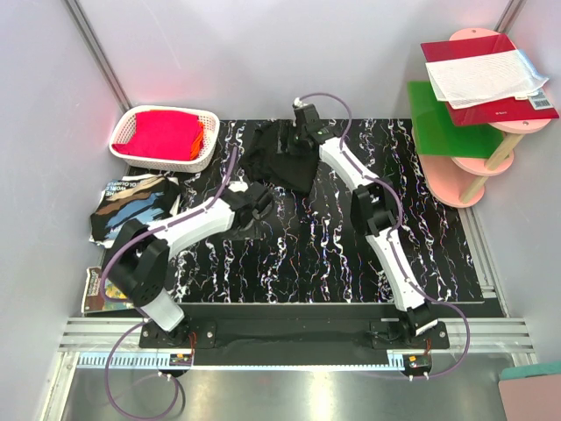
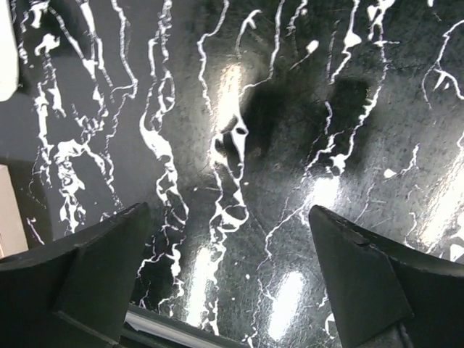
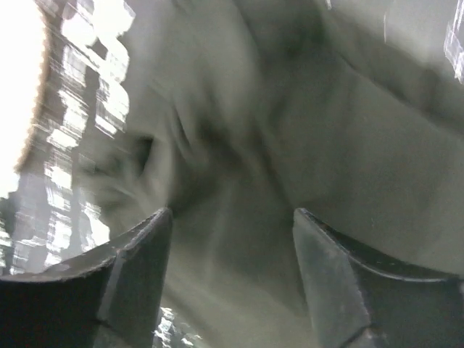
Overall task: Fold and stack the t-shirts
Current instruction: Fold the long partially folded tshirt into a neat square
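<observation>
Crumpled t-shirt (image 1: 276,162) at the far middle of the table (image 1: 333,254), right gripper (image 3: 232,214) over it.
The right gripper's fingers stand apart with dark cloth under them; that view is blurred, so I can't say whether the tips touch it. The left gripper (image 2: 228,214) gapes wide over bare marbled top, just nearer than the shirt, gripping nothing. A second t-shirt (image 1: 131,206), print up, lies at the table's left edge, beside a white basket (image 1: 206,151) of red cloth.

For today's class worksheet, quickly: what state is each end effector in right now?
Left end effector: open, holding nothing.
Right end effector: open, above the crumpled black t-shirt.
</observation>
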